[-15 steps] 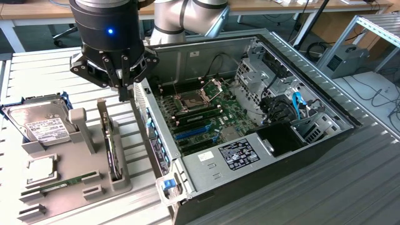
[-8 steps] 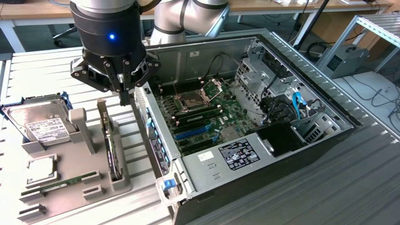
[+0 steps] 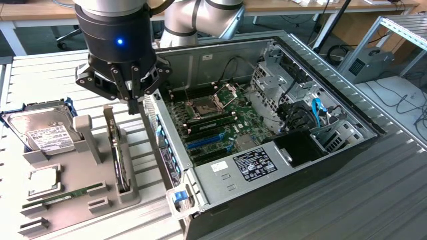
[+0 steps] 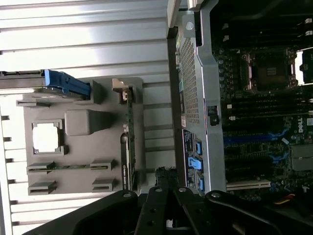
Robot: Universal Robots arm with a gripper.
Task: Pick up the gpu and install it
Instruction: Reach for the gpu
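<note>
The gpu (image 3: 120, 165) stands on edge in a slot of the grey holder (image 3: 80, 210) at the exterior view's left, with only its thin green edge facing up. In the wrist view, the gpu (image 4: 128, 142) is a narrow strip along the holder's (image 4: 78, 152) side nearest the computer case. My gripper (image 3: 134, 106) hangs shut above the gap between the card and the case, close to the case's rear wall. Nothing is between its fingers. The wrist view has the gripper (image 4: 168, 190) with its dark fingers pressed together.
The open computer case (image 3: 347, 110) lies on its side at the exterior view's right, motherboard (image 3: 220, 125) exposed. On the holder are a hard drive (image 3: 47, 135) in a blue bracket, a CPU (image 3: 43, 177) and a RAM stick (image 3: 67, 196). The table is slatted metal.
</note>
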